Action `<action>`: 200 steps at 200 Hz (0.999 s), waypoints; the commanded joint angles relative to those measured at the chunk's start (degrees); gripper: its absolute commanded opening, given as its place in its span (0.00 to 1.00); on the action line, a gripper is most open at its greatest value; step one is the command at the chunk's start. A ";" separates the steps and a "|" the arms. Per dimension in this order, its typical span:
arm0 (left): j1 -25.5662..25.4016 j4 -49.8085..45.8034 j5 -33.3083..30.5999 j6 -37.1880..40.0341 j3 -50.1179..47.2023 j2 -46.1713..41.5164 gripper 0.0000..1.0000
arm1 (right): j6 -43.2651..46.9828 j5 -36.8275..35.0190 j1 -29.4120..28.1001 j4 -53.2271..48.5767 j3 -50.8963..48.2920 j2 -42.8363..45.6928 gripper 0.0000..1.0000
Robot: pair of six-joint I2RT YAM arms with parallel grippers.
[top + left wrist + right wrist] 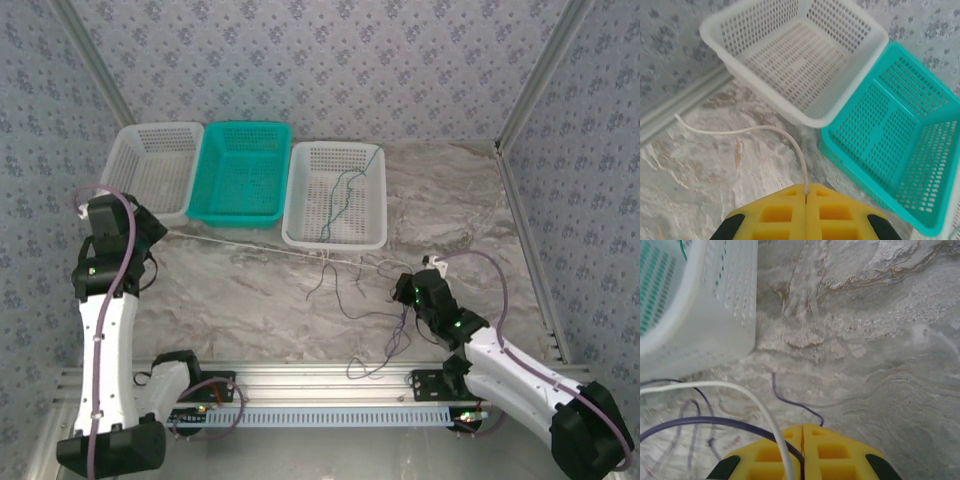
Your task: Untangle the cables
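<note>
Top external: cream cable runs straight across your worktop, dark cables tangled by the right arm, teal cable in the right white basket. Left fingers clamped on cream cable; right fingers closed on one of the dark cables.

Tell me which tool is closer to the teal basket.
Left. The left tool, pinching the white cable, sits just off the teal basket's near left corner; the right tool is farther away, in front of the right white basket.
</note>
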State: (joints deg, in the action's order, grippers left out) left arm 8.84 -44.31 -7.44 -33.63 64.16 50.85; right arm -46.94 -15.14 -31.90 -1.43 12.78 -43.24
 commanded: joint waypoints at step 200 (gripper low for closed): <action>2.63 16.72 25.83 -2.00 23.13 5.21 0.00 | 10.33 14.60 11.37 -15.39 22.12 -10.31 1.00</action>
State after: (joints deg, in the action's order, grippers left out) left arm 15.11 -33.52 11.49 -33.69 78.28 56.29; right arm -45.32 -5.93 -14.85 -22.98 33.85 -52.51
